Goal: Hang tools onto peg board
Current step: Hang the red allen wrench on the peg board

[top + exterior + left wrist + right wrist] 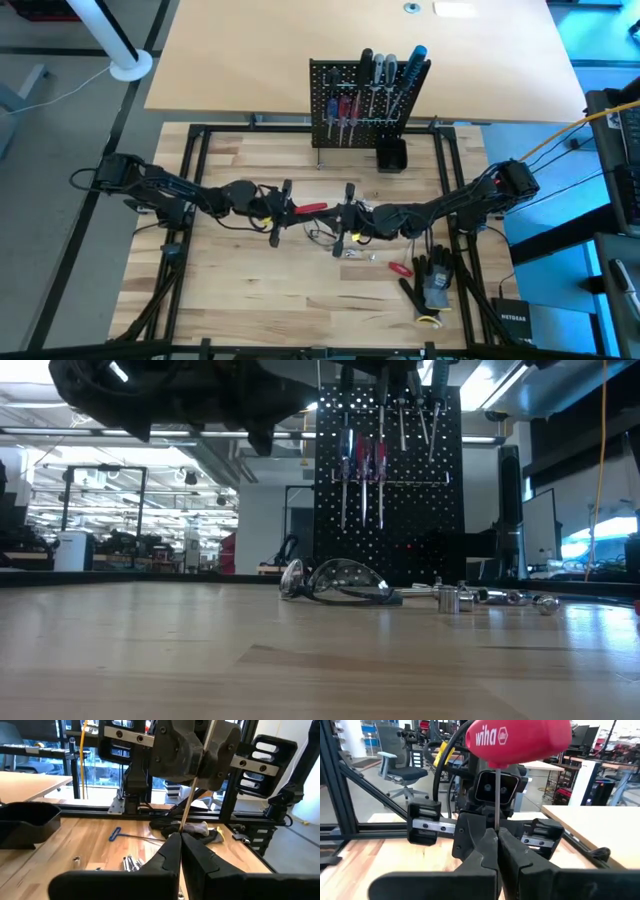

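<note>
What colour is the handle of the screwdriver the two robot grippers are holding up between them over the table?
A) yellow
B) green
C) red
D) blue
C: the red-handled screwdriver hangs between the left gripper and the right gripper, both shut on its thin metal shaft, and the right wrist view shows its red handle close up.

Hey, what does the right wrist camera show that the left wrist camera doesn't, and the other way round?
Only the right wrist view: a red handle marked wiha. Only the left wrist view: a blue-handled tool lying on the table. Both: the right gripper and left gripper each shut on a thin metal shaft, the other arm facing.
</note>
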